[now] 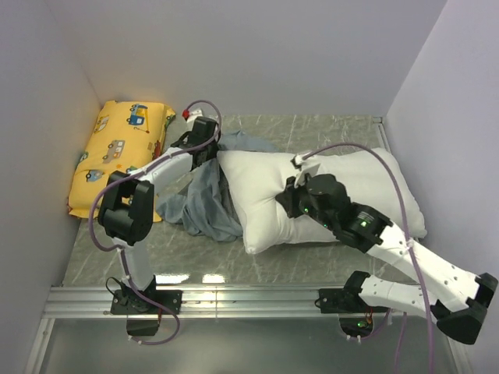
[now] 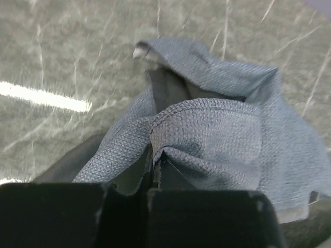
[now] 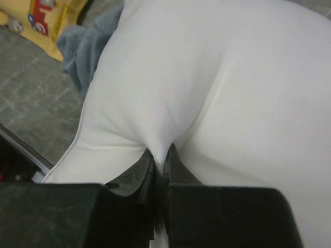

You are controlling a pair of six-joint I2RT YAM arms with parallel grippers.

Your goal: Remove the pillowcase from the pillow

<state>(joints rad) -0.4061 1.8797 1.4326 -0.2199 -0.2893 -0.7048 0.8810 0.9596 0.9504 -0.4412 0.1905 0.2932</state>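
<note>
Left claw (image 2: 152, 173) pinching pillowcase (image 2: 207, 134) | right claw (image 3: 161, 165) pinching pillow (image 3: 217, 77) | pillow's long axis runs left-right

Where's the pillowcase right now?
Top view, left of centre: the pillowcase lies bunched on the table between the yellow cushion and the pillow, with the left gripper shut on it.

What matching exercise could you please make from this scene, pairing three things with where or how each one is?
Things:
1. pillowcase
2. pillow
3. yellow cushion

States:
A. white, pinched by the right gripper
B. lying by the wall on the left arm's side
C. grey, bunched up, clamped in the left gripper

Pairs: 1-C; 2-A; 3-B
</note>
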